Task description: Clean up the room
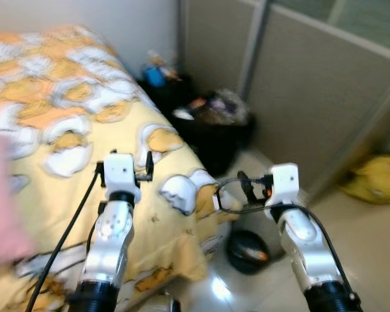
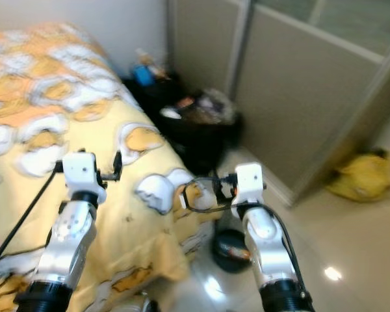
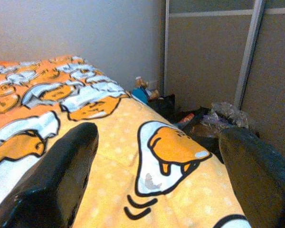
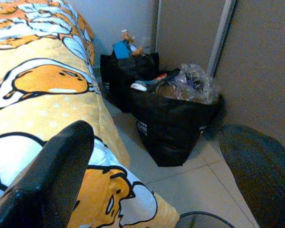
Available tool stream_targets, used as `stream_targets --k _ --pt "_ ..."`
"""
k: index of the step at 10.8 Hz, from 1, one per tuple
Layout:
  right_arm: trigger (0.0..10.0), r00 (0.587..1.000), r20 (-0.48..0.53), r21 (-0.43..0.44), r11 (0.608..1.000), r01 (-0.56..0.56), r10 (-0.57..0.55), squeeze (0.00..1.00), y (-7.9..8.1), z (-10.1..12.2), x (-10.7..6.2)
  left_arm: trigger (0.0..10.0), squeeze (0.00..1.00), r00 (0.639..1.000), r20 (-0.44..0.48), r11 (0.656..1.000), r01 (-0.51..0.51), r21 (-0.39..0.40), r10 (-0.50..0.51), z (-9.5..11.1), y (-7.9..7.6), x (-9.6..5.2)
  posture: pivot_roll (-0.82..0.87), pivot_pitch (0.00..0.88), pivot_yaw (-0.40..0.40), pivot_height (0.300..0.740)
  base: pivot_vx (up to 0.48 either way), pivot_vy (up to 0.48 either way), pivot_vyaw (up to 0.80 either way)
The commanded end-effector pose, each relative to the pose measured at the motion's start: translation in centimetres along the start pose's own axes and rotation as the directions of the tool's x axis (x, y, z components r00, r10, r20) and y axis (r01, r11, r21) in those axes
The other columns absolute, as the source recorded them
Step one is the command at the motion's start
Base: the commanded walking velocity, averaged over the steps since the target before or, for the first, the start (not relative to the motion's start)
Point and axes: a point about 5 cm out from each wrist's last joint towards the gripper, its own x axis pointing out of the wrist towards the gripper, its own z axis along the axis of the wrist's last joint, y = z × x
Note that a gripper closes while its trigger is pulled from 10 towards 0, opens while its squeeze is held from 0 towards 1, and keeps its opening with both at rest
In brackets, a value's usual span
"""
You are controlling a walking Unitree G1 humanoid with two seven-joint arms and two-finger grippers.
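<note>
Bedroom corner, head views blurred: both grippers, left [image 1: 125,170] and right [image 1: 247,188], spread wide and empty beside the bed [image 1: 71,117], black bags [image 4: 173,118] of clutter ahead, dark bowl [image 1: 247,250] underfoot risking a kick.

Two black bags [image 1: 211,133] stand upright on the tiled floor at upper centre, beside the bed's edge — both open-topped, stuffed with clutter. A yellow bundle [image 1: 372,177] lies slumped at far right, against the wall panel — blurred.
</note>
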Motion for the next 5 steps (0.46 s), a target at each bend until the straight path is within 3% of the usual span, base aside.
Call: stream_targets --k 1,2,5 --pt "10.0 1.000 -0.005 0.010 1.000 0.024 -0.024 0.00 -1.0 -0.2 -0.1 10.0 0.00 0.999 -0.003 0.999 0.051 0.008 -0.051 0.1 -1.2 0.1 0.01 0.000 0.006 0.740 0.000 0.472 0.00" --pt "10.0 1.000 0.002 0.024 0.999 0.023 -0.023 0.00 -1.1 -0.3 0.3 10.0 0.00 0.999 0.004 0.999 0.044 0.009 -0.044 0.4 -1.4 0.1 0.01 0.000 0.011 0.740 0.000 0.240 0.00" --pt "10.0 1.000 0.023 0.037 0.999 -0.006 0.005 0.00 -1.0 -0.2 0.8 10.0 0.00 0.997 0.062 0.999 0.034 0.038 -0.036 1.7 -1.2 0.3 0.02 0.000 0.014 0.740 0.000 0.000 0.00"
